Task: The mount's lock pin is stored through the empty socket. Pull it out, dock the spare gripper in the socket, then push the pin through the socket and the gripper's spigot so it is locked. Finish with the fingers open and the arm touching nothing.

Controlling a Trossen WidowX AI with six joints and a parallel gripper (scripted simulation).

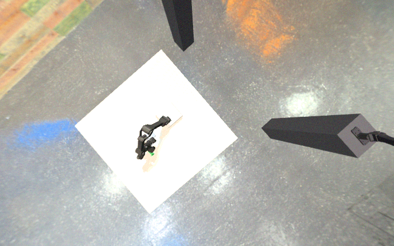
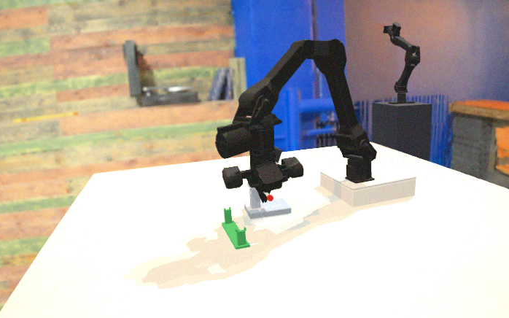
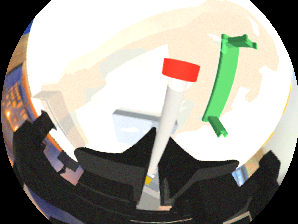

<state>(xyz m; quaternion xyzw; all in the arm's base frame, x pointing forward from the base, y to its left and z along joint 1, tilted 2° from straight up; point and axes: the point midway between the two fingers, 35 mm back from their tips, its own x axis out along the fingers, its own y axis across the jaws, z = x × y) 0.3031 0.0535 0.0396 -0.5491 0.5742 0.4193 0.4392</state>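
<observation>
- End effector (image 3: 154,163): my fingers are clamped on the white lock pin (image 3: 168,119), red head outward.
- Pin hangs just above the grey mount (image 2: 266,207).
- Green cradle (image 2: 235,230) lies near the mount on the table (image 2: 406,257), seemingly empty.

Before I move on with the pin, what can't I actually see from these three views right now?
- Socket on the grey mount: exterior view, the gripper hangs in front of it.
- Spare gripper: none of the views shows it clearly.
- Lock pin lower end: wrist view, buried between the fingers.
- Green stand: top view, too small, mostly under the arm.
</observation>
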